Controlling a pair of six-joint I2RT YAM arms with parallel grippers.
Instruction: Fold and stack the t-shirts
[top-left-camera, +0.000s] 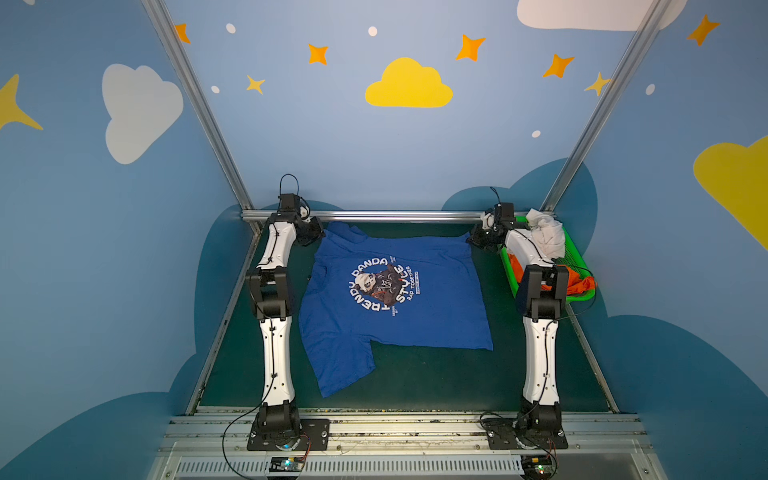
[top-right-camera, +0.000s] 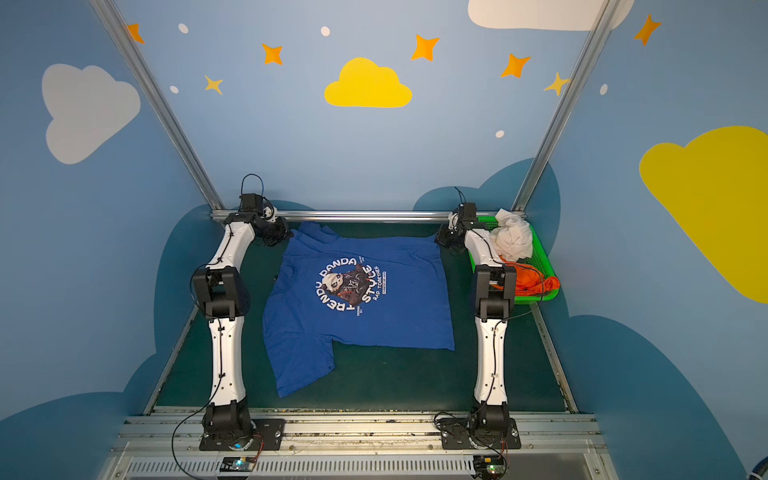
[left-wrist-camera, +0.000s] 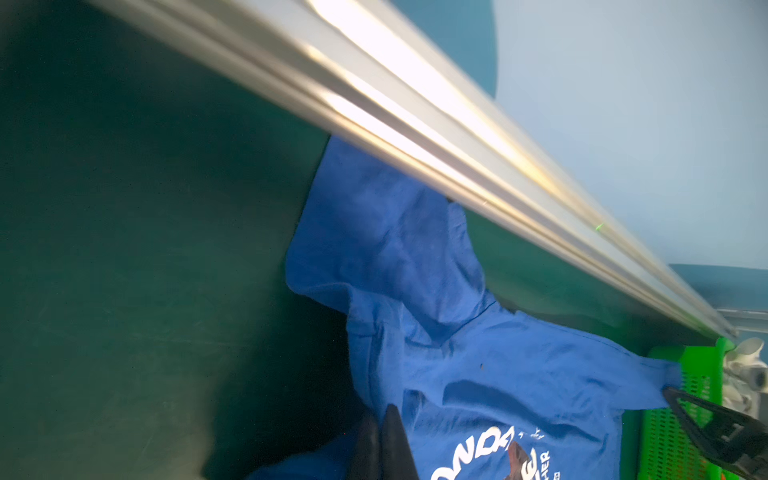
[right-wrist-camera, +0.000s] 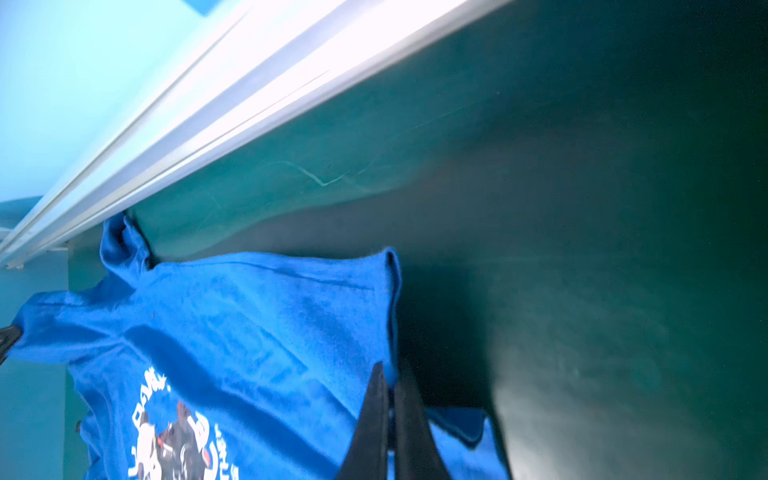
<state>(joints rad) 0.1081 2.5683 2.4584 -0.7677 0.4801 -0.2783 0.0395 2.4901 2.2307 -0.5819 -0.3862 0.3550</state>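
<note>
The blue t-shirt (top-left-camera: 395, 299) covers the centre of the green mat (top-left-camera: 436, 382). The mat strip across the lower frame lies bare: I can pass there. The aluminium rail (top-left-camera: 395, 216) bounds the upper edge. The green basket (top-left-camera: 577, 259) blocks the right, beside my right arm (top-left-camera: 540, 353).

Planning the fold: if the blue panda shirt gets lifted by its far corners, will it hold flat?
Probably not: the blue shirt is wrinkled, soft cloth, so it should sag. Its near sleeve, lying loose, would likely dangle.
</note>
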